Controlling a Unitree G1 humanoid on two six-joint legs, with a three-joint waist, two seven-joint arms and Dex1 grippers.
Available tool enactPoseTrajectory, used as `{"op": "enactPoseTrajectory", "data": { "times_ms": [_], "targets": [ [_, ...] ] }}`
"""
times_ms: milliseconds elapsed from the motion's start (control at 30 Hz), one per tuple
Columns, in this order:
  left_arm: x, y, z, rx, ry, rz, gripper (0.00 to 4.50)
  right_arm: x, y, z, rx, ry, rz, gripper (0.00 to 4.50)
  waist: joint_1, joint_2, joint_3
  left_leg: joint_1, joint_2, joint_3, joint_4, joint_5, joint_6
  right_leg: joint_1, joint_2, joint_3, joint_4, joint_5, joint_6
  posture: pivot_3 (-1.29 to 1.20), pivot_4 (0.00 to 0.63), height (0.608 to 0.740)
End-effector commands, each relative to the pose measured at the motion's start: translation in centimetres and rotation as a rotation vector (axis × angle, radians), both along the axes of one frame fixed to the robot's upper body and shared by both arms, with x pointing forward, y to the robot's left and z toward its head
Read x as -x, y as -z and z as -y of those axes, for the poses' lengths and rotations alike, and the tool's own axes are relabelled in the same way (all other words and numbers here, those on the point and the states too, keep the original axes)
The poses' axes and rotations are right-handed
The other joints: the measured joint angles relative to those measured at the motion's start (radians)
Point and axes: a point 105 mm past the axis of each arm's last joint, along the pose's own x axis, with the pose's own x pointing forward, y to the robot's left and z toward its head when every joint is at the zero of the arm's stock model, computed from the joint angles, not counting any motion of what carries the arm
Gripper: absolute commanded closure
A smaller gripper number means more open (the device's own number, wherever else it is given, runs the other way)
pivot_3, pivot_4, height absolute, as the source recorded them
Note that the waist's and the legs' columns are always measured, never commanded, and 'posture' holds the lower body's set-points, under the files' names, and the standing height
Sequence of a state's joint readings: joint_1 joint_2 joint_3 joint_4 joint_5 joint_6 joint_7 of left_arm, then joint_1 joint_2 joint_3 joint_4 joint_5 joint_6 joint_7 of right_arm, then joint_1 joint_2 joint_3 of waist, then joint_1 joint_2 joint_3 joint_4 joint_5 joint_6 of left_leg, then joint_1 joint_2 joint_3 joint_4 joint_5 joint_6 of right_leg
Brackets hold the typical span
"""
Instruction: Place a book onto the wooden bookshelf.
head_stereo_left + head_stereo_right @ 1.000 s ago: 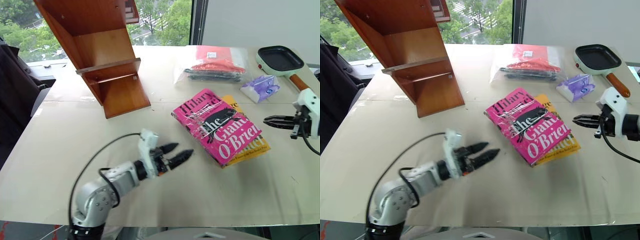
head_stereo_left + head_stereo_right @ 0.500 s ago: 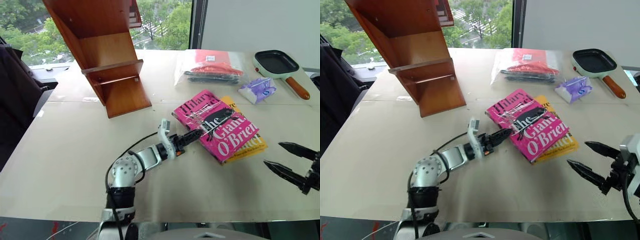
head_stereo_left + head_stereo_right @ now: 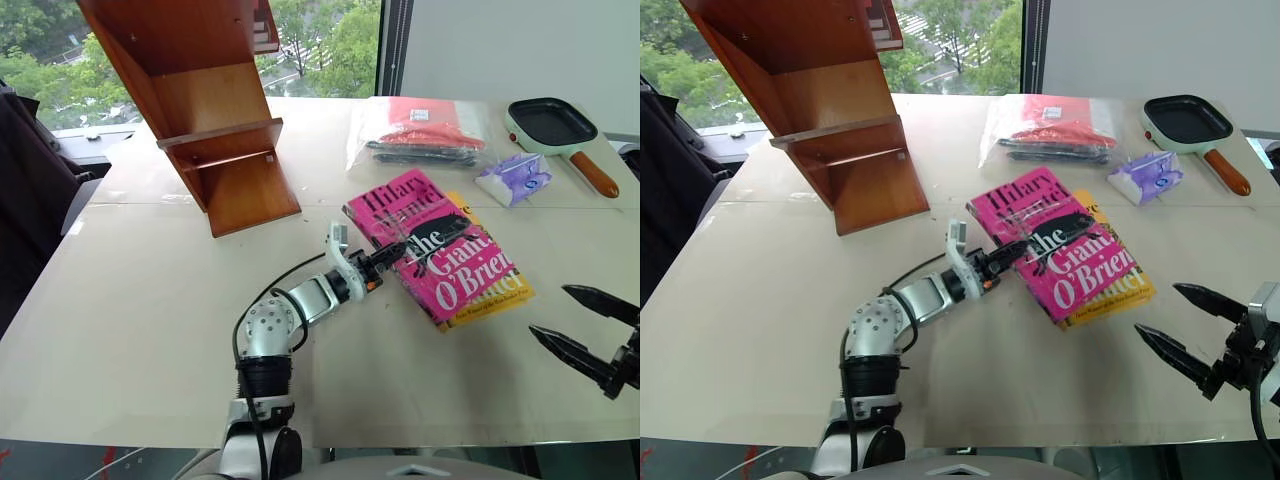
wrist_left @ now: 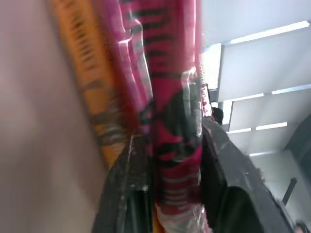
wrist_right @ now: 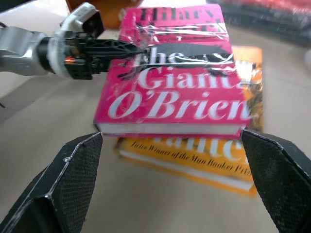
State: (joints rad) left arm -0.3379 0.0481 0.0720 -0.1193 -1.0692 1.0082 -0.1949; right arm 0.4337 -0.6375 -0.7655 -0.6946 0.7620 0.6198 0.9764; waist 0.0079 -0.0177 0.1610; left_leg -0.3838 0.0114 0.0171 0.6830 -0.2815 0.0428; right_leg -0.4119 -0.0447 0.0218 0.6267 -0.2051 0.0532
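The pink book is lying tilted near the middle of the surface, stacked on a yellow book whose edges stick out beneath it toward the right and near edges. The left gripper is clamped on the pink book at its long left edge; in the left wrist view one finger is seen above the cover and one below, so the jaws are clenched on the book alone, with the yellow book left out of the grip. The grip appears to be taken at the edge because the flat cover gives no other purchase

The right gripper is held above the near right corner of the surface, well apart from the books, its jaws spread wide and nothing between them; it is judged to be kept there out of the way

The bookshelf is standing at the far left of the surface, tilted, with its small ledge facing the books. The book's far left end is already being lifted. A full lift and a carry toward the far left are judged to come next; with so narrow a hold, the glossy cover may slip or the book may swing

A bag, a pan and a purple packet are lying along the far right edge
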Motion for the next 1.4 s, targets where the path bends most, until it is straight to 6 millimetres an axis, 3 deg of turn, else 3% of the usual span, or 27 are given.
{"op": "enactPoseTrajectory", "data": {
  "times_ms": [33, 133, 367, 433, 533, 600, 833, 1033, 1200, 1400],
  "targets": [
    [0.9, -2.3, -0.9, -0.11, -0.004, 0.213, 3.87, -0.8, -0.6, -0.1, -0.007, -0.038, 0.067, 0.0, 0.003, 0.0, 0.0, 0.0, 0.0, 0.0, 0.0, 0.0, 0.0, 0.0, 0.0, 0.0, 0.0, 0.0, 0.0, 0.0, 0.15, 0.731],
    [1.0, -4.4, -2.2, -0.251, -0.058, 0.428, 3.87, -2.1, -0.8, -0.2, -0.041, -0.065, 0.093, 0.0, 0.005, 0.0, 0.0, 0.0, 0.001, 0.0, 0.0, 0.0, 0.0, 0.0, -0.001, 0.0, 0.0, 0.0, 0.0, 0.0, 0.15, 0.731],
    [0.6, -8.8, -2.8, -0.455, -0.176, 0.859, 3.87, -3.9, -0.4, -1.0, -0.064, -0.118, 0.111, 0.0, 0.007, 0.0, 0.0, 0.0, -0.001, 0.001, 0.0, 0.0, 0.0, 0.0, -0.003, 0.0, -0.001, 0.0, 0.0, 0.0, 0.15, 0.731],
    [0.6, -9.3, -2.6, -0.571, -0.163, 1.022, 3.87, -4.1, -0.4, -1.2, -0.073, -0.129, 0.115, 0.0, 0.007, 0.0, 0.001, 0.0, -0.001, 0.0, -0.001, 0.0, 0.0, 0.0, -0.002, 0.0, -0.001, 0.0, 0.0, 0.0, 0.15, 0.731],
    [-0.7, -11.8, -3.2, -0.792, -0.26, 1.318, 3.87, -4.4, -0.4, -1.5, -0.082, -0.143, 0.121, 0.0, 0.009, 0.0, 0.001, -0.002, -0.001, 0.0, -0.001, 0.0, 0.0, -0.001, -0.002, -0.001, -0.001, 0.0, 0.0, 0.0, 0.15, 0.731],
    [-0.9, -13.6, -3.4, -0.94, -0.298, 1.545, 3.87, -4.7, -0.8, -1.8, -0.101, -0.149, 0.142, 0.0, 0.009, -0.001, 0.003, -0.002, -0.001, 0.0, -0.001, 0.0, 0.0, -0.001, -0.002, -0.001, -0.002, 0.0, 0.0, 0.0, 0.15, 0.731],
    [0.1, -18.6, -4.3, -1.166, -0.547, 1.961, 3.87, -5.5, -2.4, -2.2, -0.193, -0.224, 0.247, 0.0, 0.007, -0.001, 0.003, -0.003, 0.0, 0.001, -0.002, -0.001, 0.002, -0.002, -0.003, -0.001, -0.003, -0.001, 0.002, 0.0, 0.15, 0.731],
    [1.2, -20.4, -5.2, -1.407, -0.609, 2.128, 3.87, -7.0, -4.0, -2.3, -0.31, -0.3, 0.31, 0.0, 0.006, -0.001, 0.004, -0.005, 0.0, 0.001, -0.002, -0.001, 0.003, -0.003, -0.003, -0.002, -0.003, 0.0, 0.002, 0.0, 0.15, 0.731],
    [1.6, -21.3, -7.0, -1.604, -0.612, 2.103, 3.87, -8.8, -5.1, -2.4, -0.348, -0.368, 0.351, 0.0, 0.004, 0.0, 0.005, -0.004, 0.0, 0.001, -0.002, -0.001, 0.003, -0.003, -0.003, -0.002, -0.002, 0.0, 0.002, 0.0, 0.15, 0.731],
    [2.0, -19.4, -9.8, -1.822, -0.498, 1.929, 3.87, -11.0, -6.0, -3.5, -0.41, -0.467, 0.372, 0.0, 0.003, 0.002, 0.006, -0.004, 0.001, 0.001, -0.002, -0.001, 0.003, -0.003, -0.003, -0.003, -0.001, 0.002, 0.006, 0.0, 0.15, 0.731]
  ]
}}
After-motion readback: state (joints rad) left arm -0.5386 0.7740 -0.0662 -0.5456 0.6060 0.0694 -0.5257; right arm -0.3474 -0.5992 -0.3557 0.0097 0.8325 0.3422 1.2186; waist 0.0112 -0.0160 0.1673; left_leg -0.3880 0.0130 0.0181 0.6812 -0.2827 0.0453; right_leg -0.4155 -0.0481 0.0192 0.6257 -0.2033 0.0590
